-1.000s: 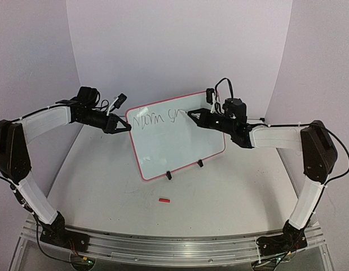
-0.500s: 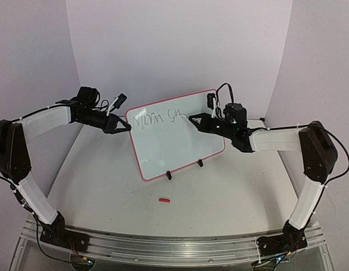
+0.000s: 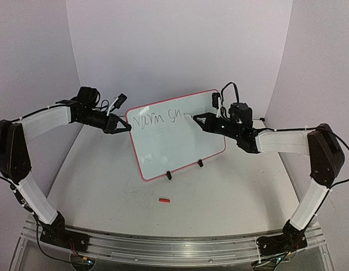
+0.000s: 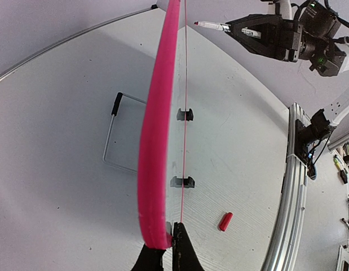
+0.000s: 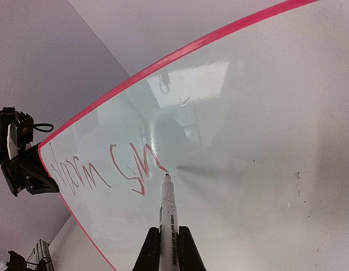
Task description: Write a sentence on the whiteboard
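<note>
Both sets of jaws are clenched. Your left jaws pinch the left edge of the whiteboard, and your right jaws grasp a marker.

Beneath everything lies the pale counter, with both arms bolted at its near edge and reaching in from either side.

On the counter, toward the back and about midway between the arms, the whiteboard stands on its long lower edge. It is glossy white with a thin pink-red rim and rounded corners, and it leans back slightly. In the top view its right side sits higher than its left. Two small black clip feet hold the lower edge.

Behind the board, your left wrist camera shows a thin wire stand lying on the counter.

From the right jaws, the marker points at the upper middle of the board. Its tip sits at the end of the last stroke. You cannot tell for certain whether it touches the surface.

Along the board's upper left runs the sentence, one handwritten line reading roughly "Norm Sn". It looks red in your right wrist view and dark from above.

In front of the board, well apart from it, a small red piece lies on the counter.
</note>
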{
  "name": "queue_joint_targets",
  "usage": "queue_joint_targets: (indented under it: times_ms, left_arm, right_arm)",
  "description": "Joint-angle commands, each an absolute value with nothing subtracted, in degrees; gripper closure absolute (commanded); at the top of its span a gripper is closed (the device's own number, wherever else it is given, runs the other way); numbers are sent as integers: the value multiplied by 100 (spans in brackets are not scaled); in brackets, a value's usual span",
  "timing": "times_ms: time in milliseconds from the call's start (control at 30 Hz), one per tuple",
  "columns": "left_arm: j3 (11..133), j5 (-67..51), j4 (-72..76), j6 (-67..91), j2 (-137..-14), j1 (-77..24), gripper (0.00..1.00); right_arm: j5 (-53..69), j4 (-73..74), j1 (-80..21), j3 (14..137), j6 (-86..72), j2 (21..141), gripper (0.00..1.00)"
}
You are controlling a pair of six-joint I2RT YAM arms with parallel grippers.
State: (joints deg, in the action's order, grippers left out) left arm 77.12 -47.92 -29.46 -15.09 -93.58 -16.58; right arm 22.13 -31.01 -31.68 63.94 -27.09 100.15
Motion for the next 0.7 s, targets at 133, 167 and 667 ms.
queue_joint_targets:
  times_ms: [133, 167, 667]
  left_arm:
    - [7715, -4430, -3141, -2010, -9308, -1784, 100]
    - [7711, -4430, -3143, -2007, -9308, -1785, 100]
    - [7718, -4421, -3143, -2016, -9329, -1784, 100]
  right_arm:
    - [2206, -3120, -3142, 6749, -2612, 9896, 100]
    - [2210, -3115, -3141, 6800, -2607, 9946, 100]
    - [2268, -3065, -3145, 7163, -2612, 10431, 100]
